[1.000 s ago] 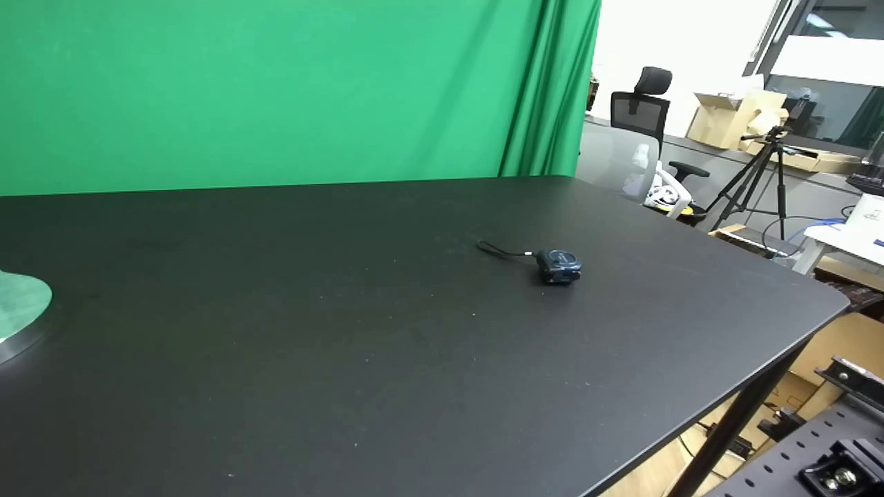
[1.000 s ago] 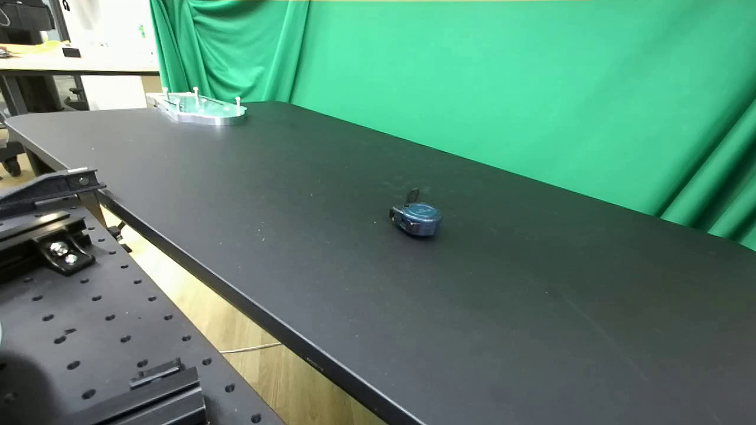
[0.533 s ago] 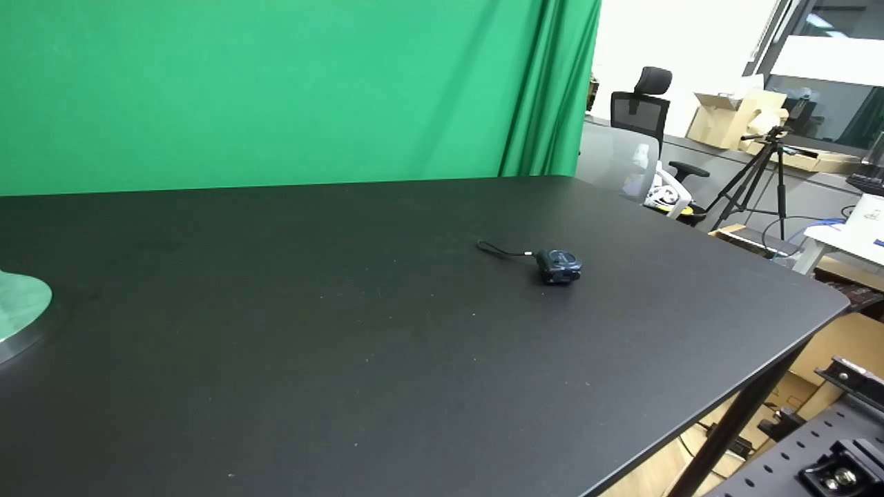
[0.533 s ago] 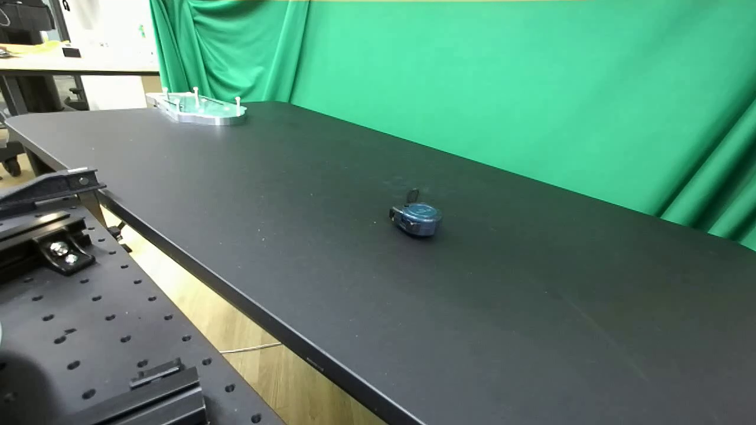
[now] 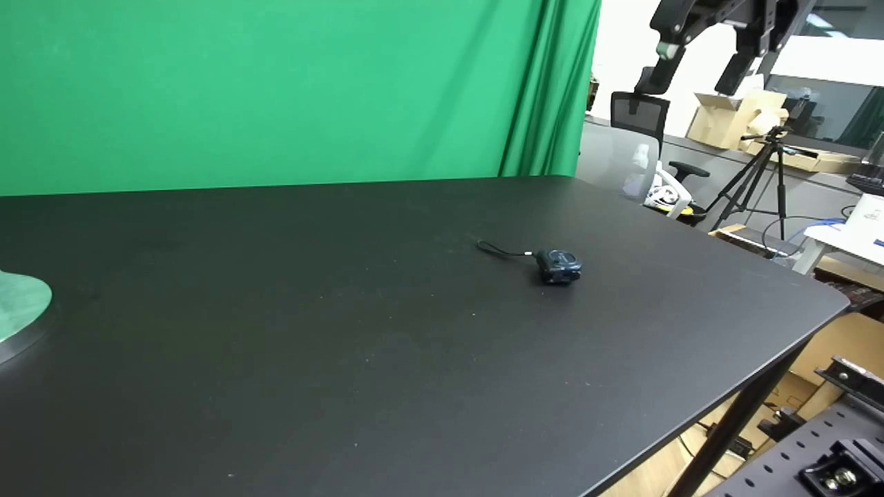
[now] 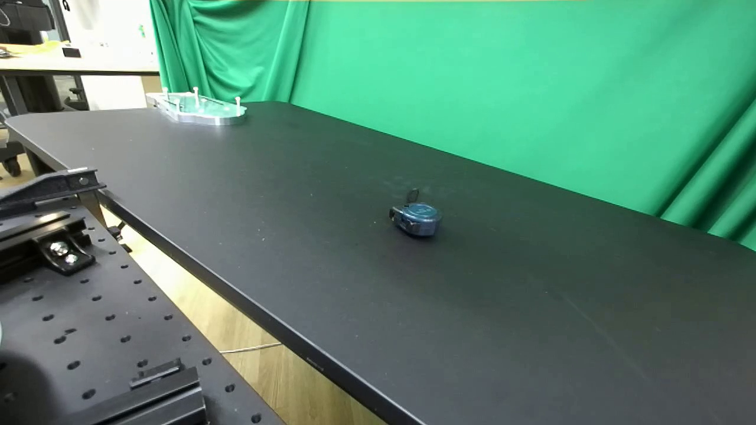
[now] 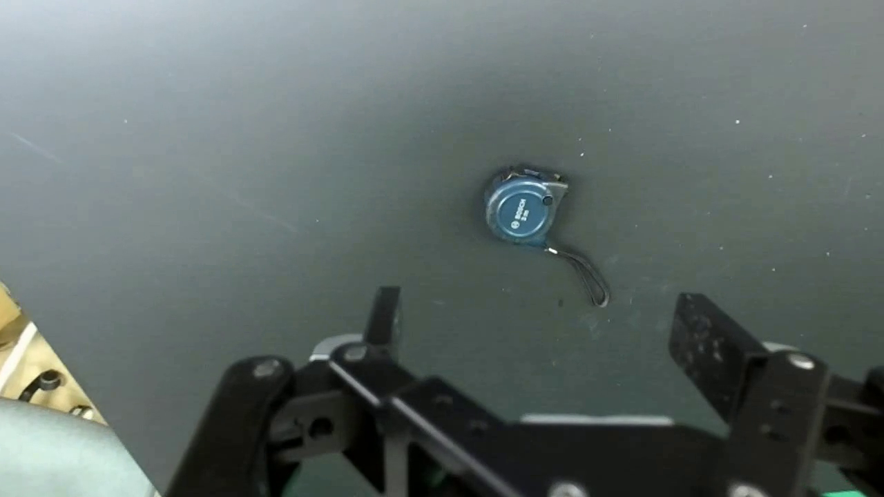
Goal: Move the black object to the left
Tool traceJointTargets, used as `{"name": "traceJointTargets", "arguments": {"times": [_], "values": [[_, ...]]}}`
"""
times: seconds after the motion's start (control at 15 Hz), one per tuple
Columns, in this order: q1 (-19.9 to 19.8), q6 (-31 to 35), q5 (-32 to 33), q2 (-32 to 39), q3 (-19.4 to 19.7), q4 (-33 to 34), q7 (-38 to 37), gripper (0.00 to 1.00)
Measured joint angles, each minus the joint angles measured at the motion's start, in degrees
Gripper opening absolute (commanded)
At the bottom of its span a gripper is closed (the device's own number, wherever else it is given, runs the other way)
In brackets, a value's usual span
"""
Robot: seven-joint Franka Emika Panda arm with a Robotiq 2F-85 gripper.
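Note:
The black object is a small dark-blue and black tape measure with a thin black wrist loop. It lies on the black table in both exterior views [image 5: 558,266] [image 6: 417,219]. In the wrist view the tape measure [image 7: 523,209] lies ahead of the fingers, its loop trailing toward the space between them. My gripper [image 7: 539,301] is open, with nothing between its fingers. In an exterior view the gripper [image 5: 690,84] hangs at the top right, well above the table and apart from the tape measure. The gripper does not show in the remaining exterior view.
A pale green disc-like plate [image 6: 201,112] with upright pegs stands at the table's far end; part of the plate [image 5: 21,307] shows at the left in an exterior view. A green curtain [image 5: 276,90] hangs behind the table. A perforated metal bench [image 6: 118,330] stands beside the table edge.
My gripper has come into view at the top right of an exterior view, where it was absent before. The tape measure and the plate have not moved.

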State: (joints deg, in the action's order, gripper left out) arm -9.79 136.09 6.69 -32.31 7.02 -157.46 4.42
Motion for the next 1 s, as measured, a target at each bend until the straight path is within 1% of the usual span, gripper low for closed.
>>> {"name": "traceJointTargets", "arguments": {"times": [0.2,0.4,0.8,1.0], "values": [[-0.1,4.2,-0.2,4.8,0.1,-1.4,0.0,1.0],[-0.1,5.8,-0.9,8.9,0.4,-1.4,0.1,1.0],[-0.1,6.3,-0.8,9.7,0.3,-1.3,0.2,1.0],[-1.0,11.1,0.2,10.9,-0.4,-1.5,-2.0,1.0]]}}
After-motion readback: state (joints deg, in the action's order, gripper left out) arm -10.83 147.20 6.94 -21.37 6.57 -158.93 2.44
